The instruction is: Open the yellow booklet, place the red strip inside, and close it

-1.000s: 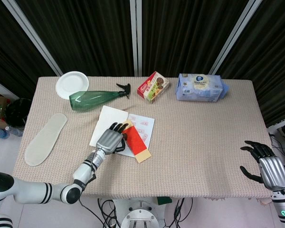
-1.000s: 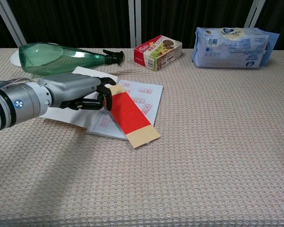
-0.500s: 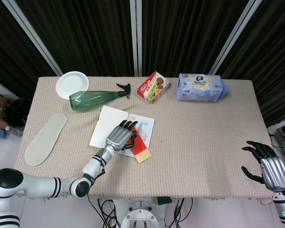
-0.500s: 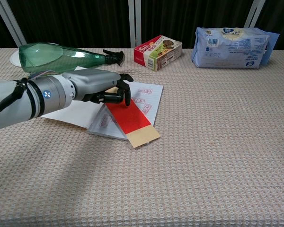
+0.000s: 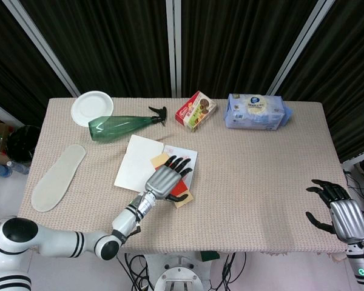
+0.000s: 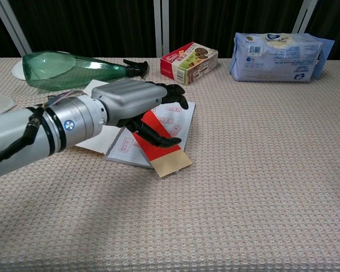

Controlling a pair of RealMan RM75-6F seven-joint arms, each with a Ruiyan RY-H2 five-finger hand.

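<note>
**A:** Near the table's centre, a touch toward seven o'clock, the left hand [image 5: 165, 180] hovers over the open yellow booklet [image 5: 139, 162], fingers spread and holding nothing. Whether the palm touches the page I cannot tell.

**B:** And the red strip [image 6: 156, 140]?

**A:** It lies flat across the booklet's right-hand page, slanting, its tan end poking off the page edge toward five o'clock. The thumb curls just under the palm, right beside the strip's red part. My guess is the hand is placed to square the strip onto the page, since that overhang would stop it sitting fully inside.

**B:** The other hand?

**A:** The right hand [image 5: 340, 211] waits off the table's four o'clock corner, fingers apart, empty, well clear of the work.

**B:** So what is left?

**A:** Probably tuck the strip in, then fold the cover over from the nine o'clock side.
</note>
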